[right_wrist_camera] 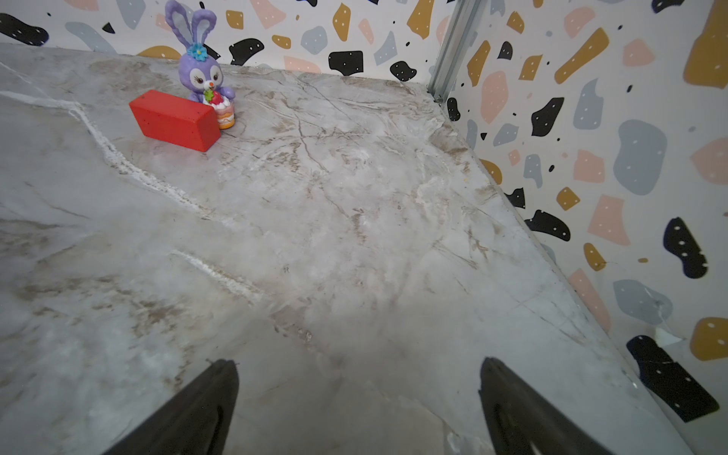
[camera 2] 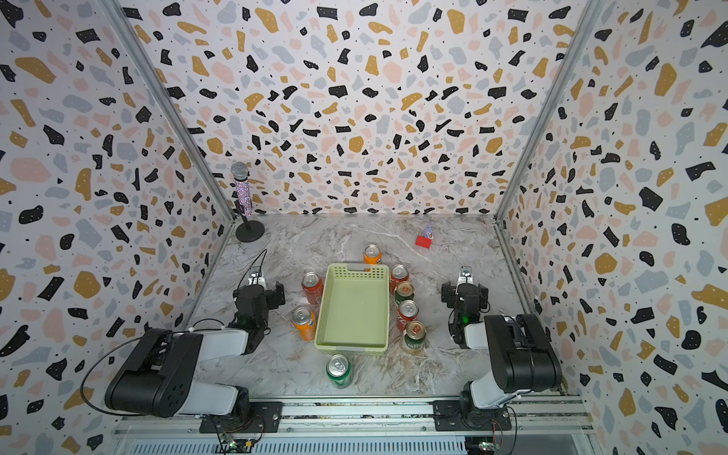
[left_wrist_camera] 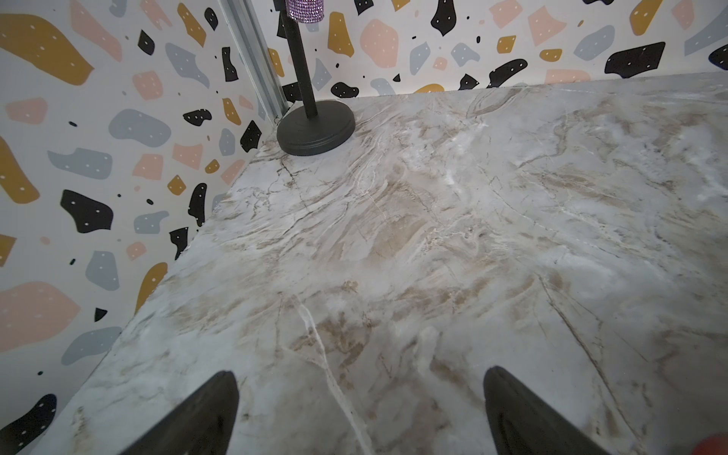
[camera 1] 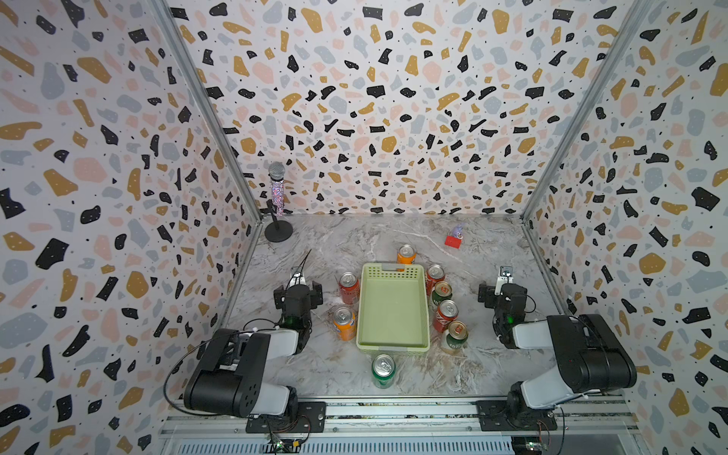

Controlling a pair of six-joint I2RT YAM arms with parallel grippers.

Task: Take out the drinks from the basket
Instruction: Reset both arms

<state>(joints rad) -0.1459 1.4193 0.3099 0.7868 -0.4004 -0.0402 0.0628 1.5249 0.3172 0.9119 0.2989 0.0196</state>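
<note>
The pale green basket (camera 1: 392, 315) (camera 2: 354, 315) sits mid-table with nothing inside it. The drinks stand around it on the marble: an orange can (camera 1: 406, 254) behind it, a red can (camera 1: 349, 287) and an orange can (camera 1: 344, 324) on its left, a row of red and dark green cans (camera 1: 445, 313) on its right, and a bright green can (camera 1: 383, 370) in front. My left gripper (camera 1: 298, 291) (left_wrist_camera: 360, 378) hovers left of the cans, open and empty. My right gripper (camera 1: 503, 293) (right_wrist_camera: 358, 364) hovers right of the row, open and empty. No drink shows in the right wrist view.
A glittery microphone on a black stand (camera 1: 277, 205) (left_wrist_camera: 315, 128) occupies the back left corner. A red block (camera 1: 454, 241) (right_wrist_camera: 175, 120) and a purple bunny figurine (camera 1: 458, 231) (right_wrist_camera: 201, 71) sit at the back right. Patterned walls close in three sides.
</note>
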